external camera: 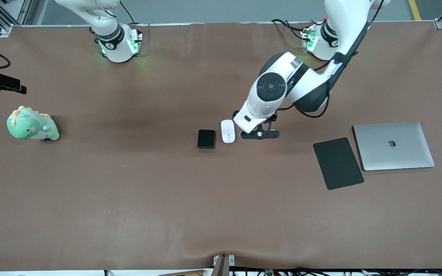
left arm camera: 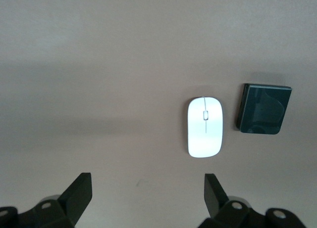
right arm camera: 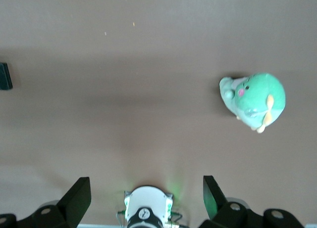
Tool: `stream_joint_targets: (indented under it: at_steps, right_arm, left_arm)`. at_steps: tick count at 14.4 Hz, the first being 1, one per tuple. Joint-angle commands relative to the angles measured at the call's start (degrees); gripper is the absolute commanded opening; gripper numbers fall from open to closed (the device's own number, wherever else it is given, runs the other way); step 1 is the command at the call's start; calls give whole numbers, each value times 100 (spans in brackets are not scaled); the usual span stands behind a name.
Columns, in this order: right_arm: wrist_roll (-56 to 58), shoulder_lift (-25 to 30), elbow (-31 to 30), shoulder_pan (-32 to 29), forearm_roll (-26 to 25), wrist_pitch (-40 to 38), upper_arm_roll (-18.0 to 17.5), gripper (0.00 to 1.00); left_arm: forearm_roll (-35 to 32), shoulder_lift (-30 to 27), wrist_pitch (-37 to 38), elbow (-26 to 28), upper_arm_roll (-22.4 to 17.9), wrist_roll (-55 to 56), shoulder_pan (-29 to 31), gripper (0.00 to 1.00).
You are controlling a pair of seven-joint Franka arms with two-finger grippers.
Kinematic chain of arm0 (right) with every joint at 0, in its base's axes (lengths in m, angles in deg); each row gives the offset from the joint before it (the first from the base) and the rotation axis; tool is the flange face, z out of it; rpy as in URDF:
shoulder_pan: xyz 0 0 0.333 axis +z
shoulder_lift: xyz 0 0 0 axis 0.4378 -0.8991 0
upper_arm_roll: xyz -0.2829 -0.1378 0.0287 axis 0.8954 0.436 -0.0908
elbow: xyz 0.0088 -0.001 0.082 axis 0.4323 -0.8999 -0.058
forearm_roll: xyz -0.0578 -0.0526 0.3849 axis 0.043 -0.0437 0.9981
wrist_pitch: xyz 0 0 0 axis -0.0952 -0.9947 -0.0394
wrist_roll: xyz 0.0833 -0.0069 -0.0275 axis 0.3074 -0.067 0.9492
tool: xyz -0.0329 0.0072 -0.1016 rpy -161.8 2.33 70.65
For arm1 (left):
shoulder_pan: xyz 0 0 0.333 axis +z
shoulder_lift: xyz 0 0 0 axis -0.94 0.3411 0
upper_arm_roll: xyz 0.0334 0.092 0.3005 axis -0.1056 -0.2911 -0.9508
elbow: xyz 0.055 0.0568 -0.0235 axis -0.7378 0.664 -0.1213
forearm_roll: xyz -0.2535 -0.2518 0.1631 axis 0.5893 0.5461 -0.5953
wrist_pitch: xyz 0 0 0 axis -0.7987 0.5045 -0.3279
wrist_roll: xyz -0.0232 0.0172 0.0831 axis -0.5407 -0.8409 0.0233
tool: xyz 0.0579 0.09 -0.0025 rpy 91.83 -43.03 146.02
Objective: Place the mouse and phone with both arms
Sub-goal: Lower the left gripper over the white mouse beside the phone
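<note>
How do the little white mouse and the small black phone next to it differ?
The mouse is white and oval with a thin centre line; the phone is glossy black and rectangular with rounded corners. The mouse lies closer to the left pincer, the phone more toward the right arm's end of the table. The phone sits slightly nearer the front camera. Both lie flat on the table, side by side, apart, similar in size, unheld.
</note>
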Motion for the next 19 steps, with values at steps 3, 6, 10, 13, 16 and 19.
stream_joint_targets:
  at_steps: [3, 6, 10, 13, 16, 19]
  right_arm:
    - [-29, -78, 51, -164, 75, -77, -61, 100]
    - [-20, -87, 42, -129, 93, -68, -61, 100]
    - [-11, -122, 51, -50, 93, -60, -79, 100]
    - [-20, -140, 51, 125, 189, 107, -87, 100]
    - [-20, -263, 51, 179, 514, 160, -87, 100]
    - [-20, -341, 51, 284, 602, 213, -87, 100]
  left_arm:
    - [-435, 519, -631, -29, -9, 766, -492, 100]
    - [-1015, 940, -930, -91, -9, 1530, -782, 100]
    - [-1578, 1301, -1238, -187, -18, 2165, -871, 100]
    - [-1596, 1478, -1475, -196, -36, 2192, -933, 100]
    - [-1614, 1635, -1625, -248, -53, 2183, -933, 100]
    - [-1780, 1803, -1626, -363, -132, 2192, -1038, 100]
